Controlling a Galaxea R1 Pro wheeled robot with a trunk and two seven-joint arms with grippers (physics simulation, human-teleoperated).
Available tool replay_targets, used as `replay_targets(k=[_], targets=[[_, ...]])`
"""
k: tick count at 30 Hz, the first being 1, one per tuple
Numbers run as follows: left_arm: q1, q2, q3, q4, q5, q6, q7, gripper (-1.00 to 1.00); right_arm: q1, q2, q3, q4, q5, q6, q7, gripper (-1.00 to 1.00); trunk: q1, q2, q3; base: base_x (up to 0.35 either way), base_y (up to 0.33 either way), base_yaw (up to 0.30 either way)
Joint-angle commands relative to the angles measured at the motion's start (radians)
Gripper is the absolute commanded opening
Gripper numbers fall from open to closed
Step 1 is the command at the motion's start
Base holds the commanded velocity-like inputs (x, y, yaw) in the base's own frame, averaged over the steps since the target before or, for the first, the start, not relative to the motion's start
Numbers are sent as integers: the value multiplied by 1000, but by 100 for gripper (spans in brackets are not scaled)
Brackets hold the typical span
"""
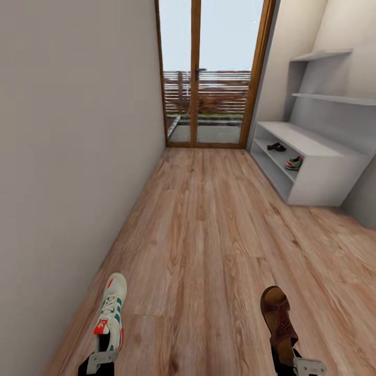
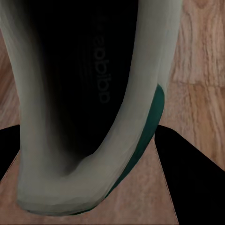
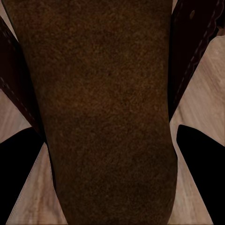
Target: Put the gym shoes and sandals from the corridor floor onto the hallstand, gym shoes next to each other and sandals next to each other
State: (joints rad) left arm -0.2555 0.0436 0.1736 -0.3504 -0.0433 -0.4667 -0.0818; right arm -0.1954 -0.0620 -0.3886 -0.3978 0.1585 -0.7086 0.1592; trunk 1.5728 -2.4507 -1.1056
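Note:
My left gripper (image 1: 102, 360) is shut on the heel of a cream gym shoe (image 1: 110, 310), toe pointing ahead, above the wood corridor floor (image 1: 209, 224). The left wrist view looks into that shoe (image 2: 84, 103), with a dark finger (image 2: 197, 178) on each side. My right gripper (image 1: 300, 365) is shut on a dark brown sandal (image 1: 278, 318). Its insole (image 3: 103, 103) lies between the black fingers (image 3: 16, 173). Far right stands the pale grey hallstand (image 1: 313, 146). On its upper open shelf lie the other sandal (image 1: 276, 147) and the other gym shoe (image 1: 294, 163), a little apart.
A plain wall (image 1: 68, 130) runs close along the left. A wood-framed glass door (image 1: 214, 73) closes the far end of the corridor. Stepped wall shelves (image 1: 334, 96) rise above the bench. Open floor lies between me and the hallstand.

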Motion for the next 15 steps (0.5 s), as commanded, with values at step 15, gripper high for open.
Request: replay_targets(k=[15], targets=[[-1,-1,9,-1,-4,-3,-10,-100,-1,1,-9,1,9,-4,5,-100,0,0,-1,340,0,0]])
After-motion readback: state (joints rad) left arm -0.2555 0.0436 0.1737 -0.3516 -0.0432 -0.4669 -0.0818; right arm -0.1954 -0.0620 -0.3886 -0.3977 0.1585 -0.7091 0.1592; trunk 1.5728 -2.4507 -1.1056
